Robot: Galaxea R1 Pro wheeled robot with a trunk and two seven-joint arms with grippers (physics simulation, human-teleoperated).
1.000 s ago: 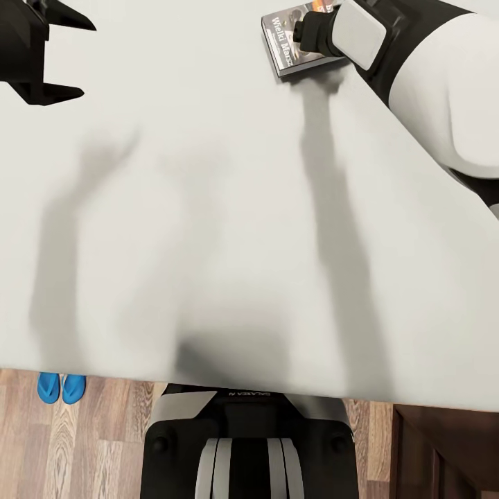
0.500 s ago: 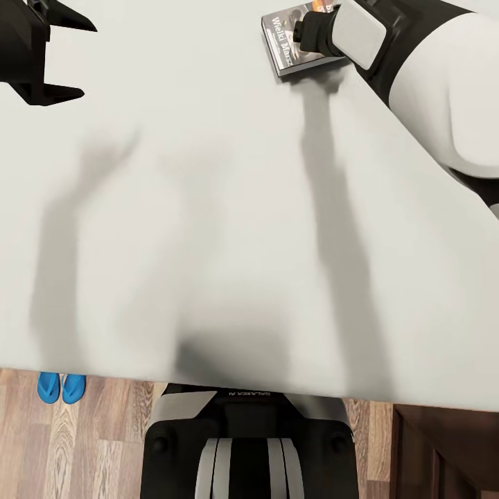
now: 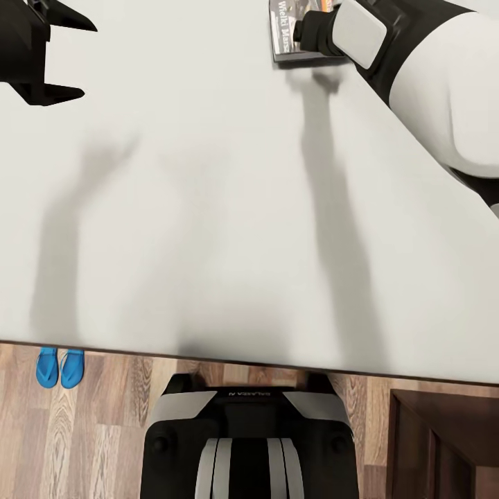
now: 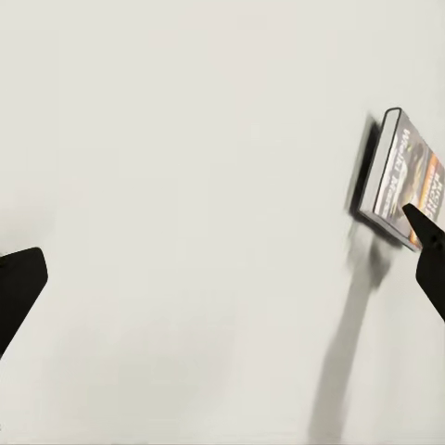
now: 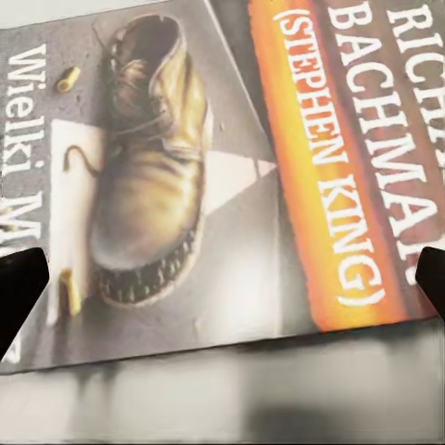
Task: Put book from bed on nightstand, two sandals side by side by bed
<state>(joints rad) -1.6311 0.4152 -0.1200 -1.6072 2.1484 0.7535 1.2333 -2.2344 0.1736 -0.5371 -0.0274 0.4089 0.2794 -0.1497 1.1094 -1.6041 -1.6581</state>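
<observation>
We see the bed, its pale mattress spreading beneath both arms. The nightstand stands at its near edge, on our right arm's side. Our left gripper hangs over bare mattress with its jaws spread wide, holding nothing. Our right gripper is just above the book, which lies flat on the mattress; its jaws stand wide apart. The two sandals lie side by side on the wood floor, below the left gripper's side.
</observation>
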